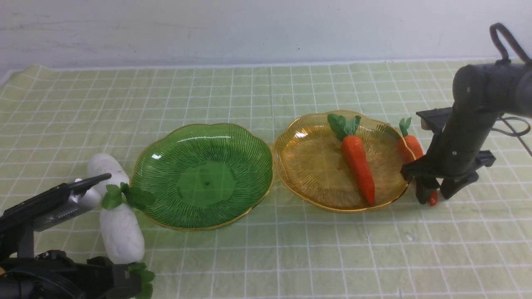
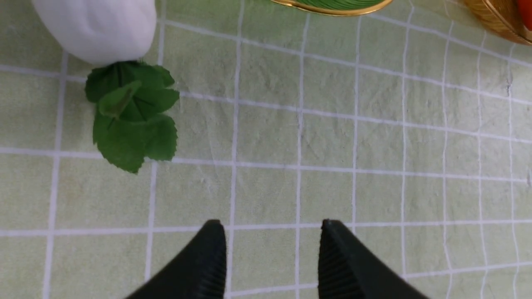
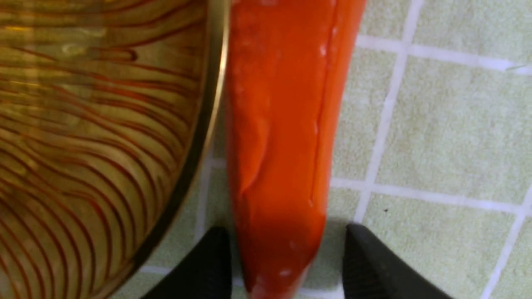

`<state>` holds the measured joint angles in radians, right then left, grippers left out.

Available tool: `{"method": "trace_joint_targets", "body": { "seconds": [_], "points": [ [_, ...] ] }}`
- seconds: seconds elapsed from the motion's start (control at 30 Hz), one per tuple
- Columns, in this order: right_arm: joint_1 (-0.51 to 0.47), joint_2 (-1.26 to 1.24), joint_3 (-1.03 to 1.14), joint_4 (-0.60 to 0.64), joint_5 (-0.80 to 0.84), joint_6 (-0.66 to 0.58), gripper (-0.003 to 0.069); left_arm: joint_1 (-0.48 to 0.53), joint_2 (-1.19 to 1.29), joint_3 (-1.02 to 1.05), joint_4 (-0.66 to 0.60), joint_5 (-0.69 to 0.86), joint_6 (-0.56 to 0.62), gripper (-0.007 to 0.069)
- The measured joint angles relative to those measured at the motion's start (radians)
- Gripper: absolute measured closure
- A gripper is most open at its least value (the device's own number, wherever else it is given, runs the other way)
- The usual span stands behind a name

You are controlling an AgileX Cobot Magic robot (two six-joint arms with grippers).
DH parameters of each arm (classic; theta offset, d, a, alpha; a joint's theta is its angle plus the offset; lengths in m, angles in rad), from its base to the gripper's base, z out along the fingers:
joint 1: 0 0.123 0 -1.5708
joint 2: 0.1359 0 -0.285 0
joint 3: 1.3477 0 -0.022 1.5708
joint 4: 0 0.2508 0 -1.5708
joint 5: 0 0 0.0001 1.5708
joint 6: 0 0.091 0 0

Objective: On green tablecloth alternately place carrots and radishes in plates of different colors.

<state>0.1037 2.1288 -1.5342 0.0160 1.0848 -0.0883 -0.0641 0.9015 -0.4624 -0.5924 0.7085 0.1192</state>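
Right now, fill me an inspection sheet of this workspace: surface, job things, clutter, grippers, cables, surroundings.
Surface: green tablecloth with white grid, slightly wrinkled.
Plates: green plate bare inside; amber plate holds one carrot.
Second carrot: on the cloth beside the amber plate, partly under its rim.
Radishes: two white ones, far radish and near radish, left of the green plate.
Clutter: nothing seen.
Left gripper: open, holding nothing.
Right gripper: open, jaws either side of the second carrot's tip.
Cables: thin looped cable by the right arm.
Surroundings: pale wall behind.
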Motion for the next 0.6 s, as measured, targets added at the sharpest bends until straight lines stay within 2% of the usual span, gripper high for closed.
{"method": "trace_joint_targets", "body": {
  "seconds": [0.07,0.1,0.27,0.4,0.6],
  "points": [
    [0.002,-0.001,0.000,-0.005,0.002,0.001,0.0426,0.000,0.000,0.000,0.000,0.000,0.000,0.0339],
    [0.002,-0.007,0.000,-0.028,0.006,0.009,0.0491,0.000,0.000,0.000,0.000,0.000,0.000,0.0339],
    [-0.014,-0.066,0.007,-0.092,0.034,0.048,0.0491,0.000,0.000,0.000,0.000,0.000,0.000,0.0339],
    [-0.032,-0.152,0.007,-0.098,0.053,0.058,0.0491,0.000,0.000,0.000,0.000,0.001,0.000,0.0339],
    [-0.044,-0.274,0.007,-0.033,0.061,0.077,0.0491,0.000,0.000,0.000,0.000,0.001,0.000,0.0339]
  ]
}}
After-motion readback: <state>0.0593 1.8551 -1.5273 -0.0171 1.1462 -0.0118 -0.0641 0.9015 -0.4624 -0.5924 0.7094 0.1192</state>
